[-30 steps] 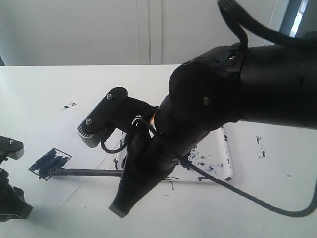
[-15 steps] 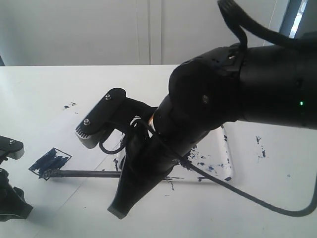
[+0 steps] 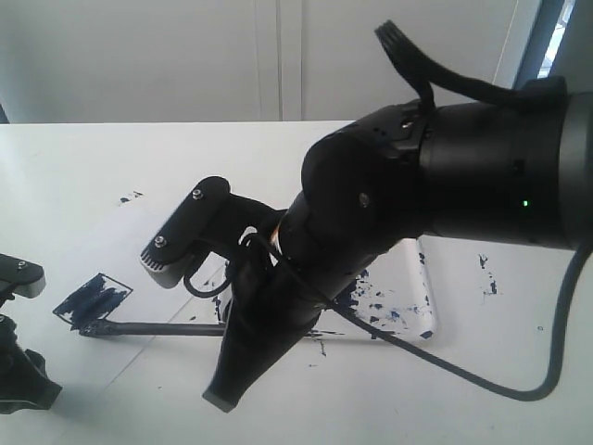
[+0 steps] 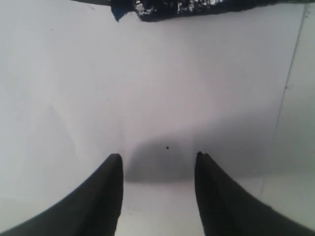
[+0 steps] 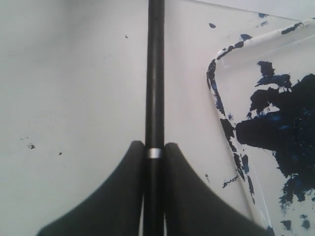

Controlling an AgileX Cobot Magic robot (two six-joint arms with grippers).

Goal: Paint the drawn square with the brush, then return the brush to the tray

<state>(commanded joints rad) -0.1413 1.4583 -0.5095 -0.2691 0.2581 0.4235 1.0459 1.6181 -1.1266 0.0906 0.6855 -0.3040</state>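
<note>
Right gripper (image 5: 154,150) is clamped on the brush (image 5: 155,73), whose long axis runs straight out ahead of its jaws, tip toward the drawn square (image 3: 93,301). That square looks mostly painted; returning the brush to the tray (image 5: 215,88), just beside the gripper, remains. Left gripper (image 4: 157,164) gapes empty.

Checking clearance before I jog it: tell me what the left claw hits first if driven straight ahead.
The open left claw points over bare white paper toward the pen-outlined square smeared with dark blue paint. The brush lies between them; the claw would probably touch the brush first, though depth is unclear.
</note>
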